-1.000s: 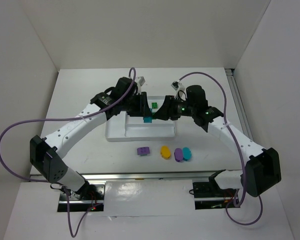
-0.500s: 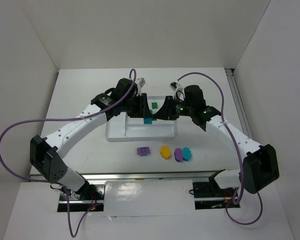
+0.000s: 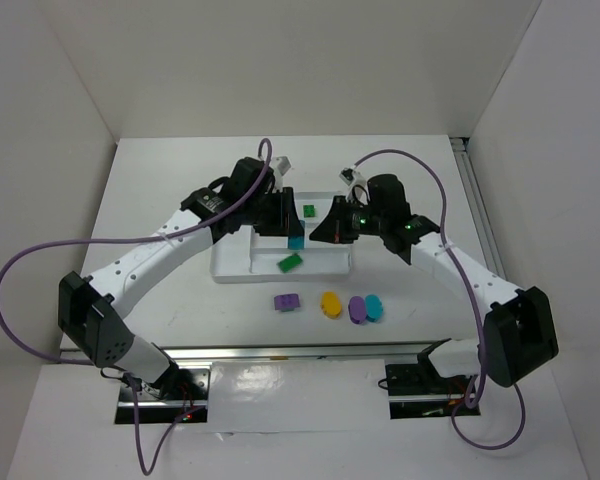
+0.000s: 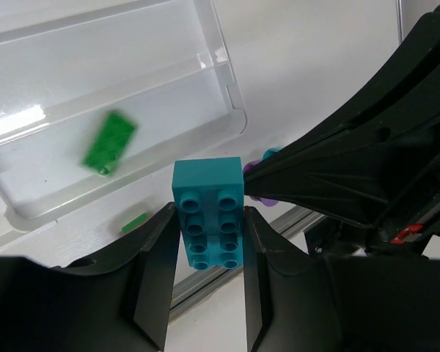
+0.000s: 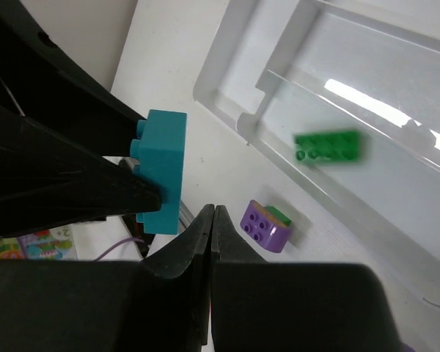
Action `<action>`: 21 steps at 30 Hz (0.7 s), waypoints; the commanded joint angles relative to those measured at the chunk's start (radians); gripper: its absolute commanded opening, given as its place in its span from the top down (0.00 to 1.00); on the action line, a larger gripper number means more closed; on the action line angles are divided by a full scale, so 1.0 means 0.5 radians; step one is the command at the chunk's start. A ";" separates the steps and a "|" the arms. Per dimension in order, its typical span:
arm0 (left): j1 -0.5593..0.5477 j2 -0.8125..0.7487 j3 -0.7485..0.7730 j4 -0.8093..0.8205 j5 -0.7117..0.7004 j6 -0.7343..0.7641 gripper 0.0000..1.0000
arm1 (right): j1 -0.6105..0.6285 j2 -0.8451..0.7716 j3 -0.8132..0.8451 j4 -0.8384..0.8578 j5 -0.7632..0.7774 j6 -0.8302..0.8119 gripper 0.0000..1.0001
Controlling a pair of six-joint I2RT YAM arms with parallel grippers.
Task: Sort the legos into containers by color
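Observation:
My left gripper point(image 3: 294, 236) is shut on a teal studded brick point(image 3: 296, 241) and holds it above the white tray point(image 3: 230, 274). In the left wrist view the teal brick point(image 4: 207, 213) sits between the fingers point(image 4: 155, 257). My right gripper point(image 3: 320, 232) is shut and empty, close beside the teal brick point(image 5: 161, 170); its jaws point(image 5: 213, 214) are pressed together. A green brick point(image 3: 290, 262) is in the tray's near long section and looks blurred in both wrist views point(image 4: 110, 142) point(image 5: 328, 146). Another green brick point(image 3: 308, 210) lies in a far section.
Loose legos lie on the table in front of the tray: a purple rectangular brick point(image 3: 286, 301), a yellow-orange oval point(image 3: 330, 303), a purple oval point(image 3: 357, 309) and a teal oval point(image 3: 374, 307). The purple brick point(image 5: 265, 226) shows below the tray's rim point(image 5: 227, 110).
A green brick now shows in the tray's near section, where none showed before. My right gripper has moved down a little. The left gripper still holds the teal brick.

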 commanded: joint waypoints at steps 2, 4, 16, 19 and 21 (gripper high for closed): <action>0.020 -0.014 0.008 0.050 -0.082 -0.006 1.00 | 0.012 0.040 -0.002 0.059 0.224 -0.051 1.00; 0.069 0.032 0.054 -0.005 -0.082 -0.055 1.00 | 0.012 0.077 0.047 -0.069 0.371 -0.075 1.00; 0.311 0.142 0.081 -0.275 -0.306 -0.151 1.00 | 0.012 0.142 0.118 -0.365 0.872 -0.091 0.88; 0.311 0.222 0.194 -0.431 -0.417 -0.200 1.00 | 0.030 0.224 0.188 -0.459 0.970 -0.091 0.74; 0.329 0.241 0.216 -0.523 -0.521 -0.227 1.00 | 0.146 0.273 0.286 -0.512 1.095 -0.091 0.64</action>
